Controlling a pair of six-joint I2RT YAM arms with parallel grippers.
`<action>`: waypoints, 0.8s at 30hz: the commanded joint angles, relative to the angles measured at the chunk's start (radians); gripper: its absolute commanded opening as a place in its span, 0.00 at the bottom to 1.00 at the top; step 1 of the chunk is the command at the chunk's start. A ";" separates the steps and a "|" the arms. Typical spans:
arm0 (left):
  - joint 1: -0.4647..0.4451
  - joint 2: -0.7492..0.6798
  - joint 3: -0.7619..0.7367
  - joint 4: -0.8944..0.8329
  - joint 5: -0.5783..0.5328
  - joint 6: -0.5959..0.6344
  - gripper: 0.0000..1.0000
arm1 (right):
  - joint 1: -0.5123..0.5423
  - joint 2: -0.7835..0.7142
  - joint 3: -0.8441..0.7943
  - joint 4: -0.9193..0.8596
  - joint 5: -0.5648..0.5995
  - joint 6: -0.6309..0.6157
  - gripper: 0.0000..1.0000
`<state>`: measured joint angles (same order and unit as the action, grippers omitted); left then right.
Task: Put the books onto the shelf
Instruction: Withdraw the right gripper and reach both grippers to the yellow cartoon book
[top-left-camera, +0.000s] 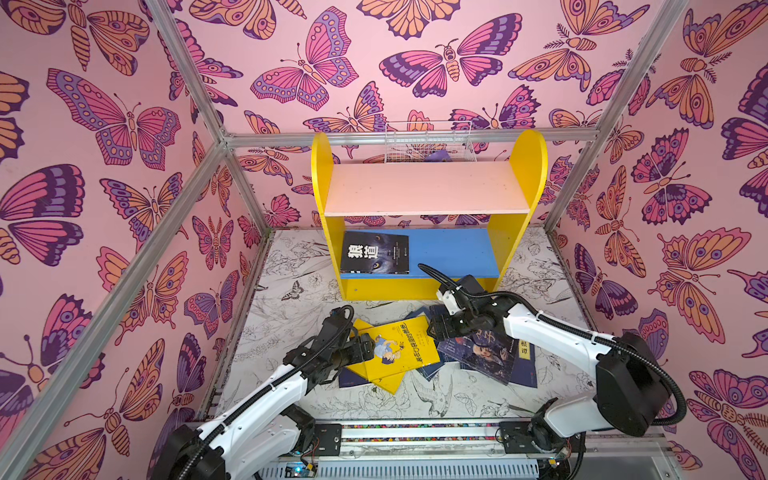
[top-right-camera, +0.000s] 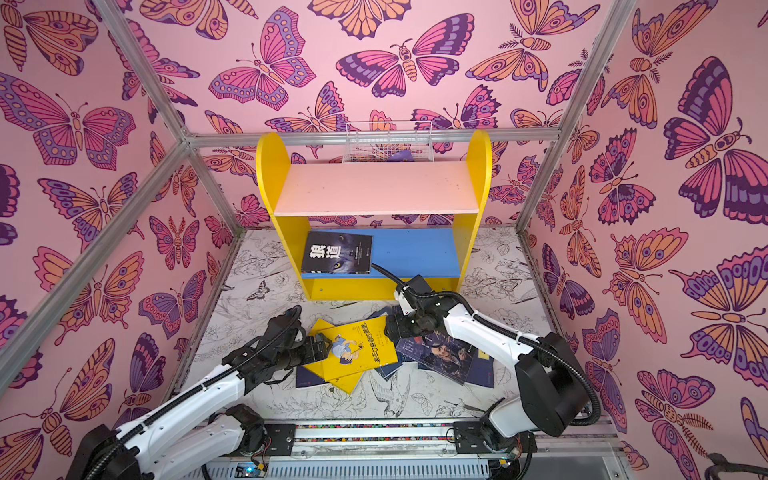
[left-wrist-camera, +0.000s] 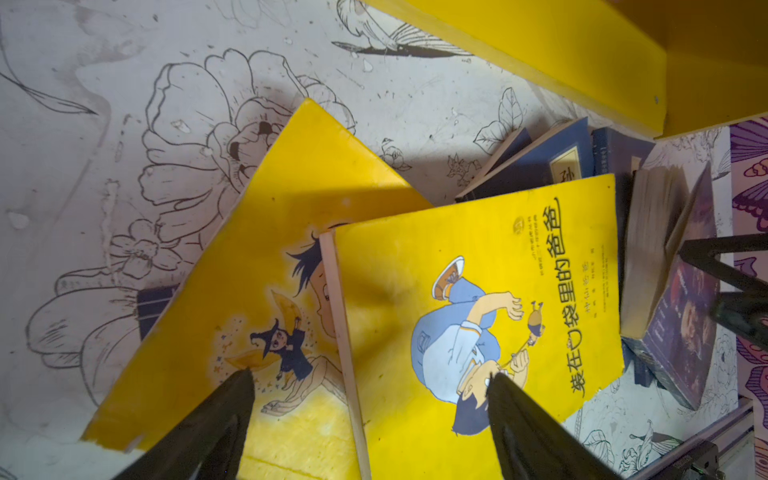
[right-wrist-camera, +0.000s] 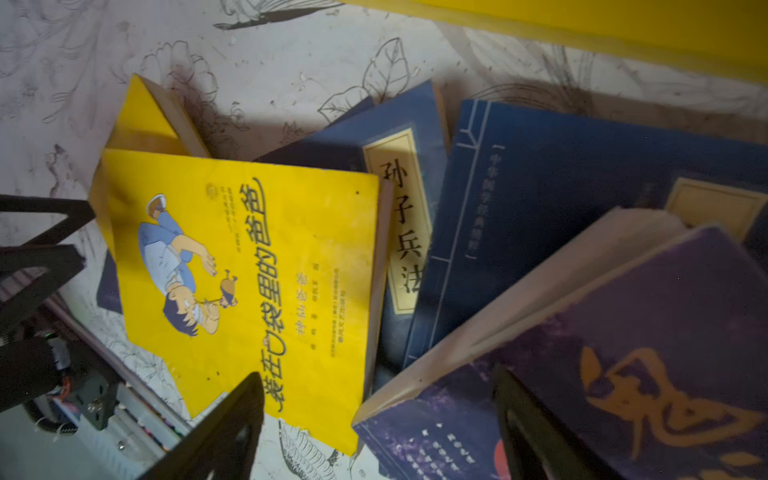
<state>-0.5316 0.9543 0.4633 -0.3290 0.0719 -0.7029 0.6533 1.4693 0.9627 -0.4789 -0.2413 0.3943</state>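
Butterfly wallpaper surrounds a flower-sketched floor (top-left-camera: 299, 266). The shelf (top-left-camera: 428, 187) stands far, with the wolf book (top-left-camera: 374, 252) on its blue board. The other books (top-left-camera: 399, 347) lie heaped near it. The left gripper (left-wrist-camera: 370, 388) and right gripper (right-wrist-camera: 380, 397) hover spread, empty. The wrist views and the top left view show navy titles (right-wrist-camera: 401, 216).

Two white arms (top-left-camera: 266, 390) (top-left-camera: 548, 332) with black joints, ribbed black cables tied along them with white straps, black wrists, each ending in a black tool (top-left-camera: 376, 347) (top-left-camera: 430, 328).
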 joint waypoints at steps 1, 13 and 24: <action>-0.008 0.022 0.015 0.009 0.027 0.033 0.89 | -0.002 0.039 0.027 -0.003 -0.105 -0.048 0.84; -0.022 0.128 0.026 0.010 0.036 0.039 0.80 | -0.002 0.225 0.089 -0.012 -0.257 -0.095 0.77; -0.027 0.174 0.024 0.028 0.024 0.031 0.58 | -0.002 0.205 0.147 0.061 -0.398 -0.073 0.64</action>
<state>-0.5507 1.1126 0.4873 -0.2958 0.0967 -0.6750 0.6495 1.7054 1.0672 -0.4526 -0.5556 0.3302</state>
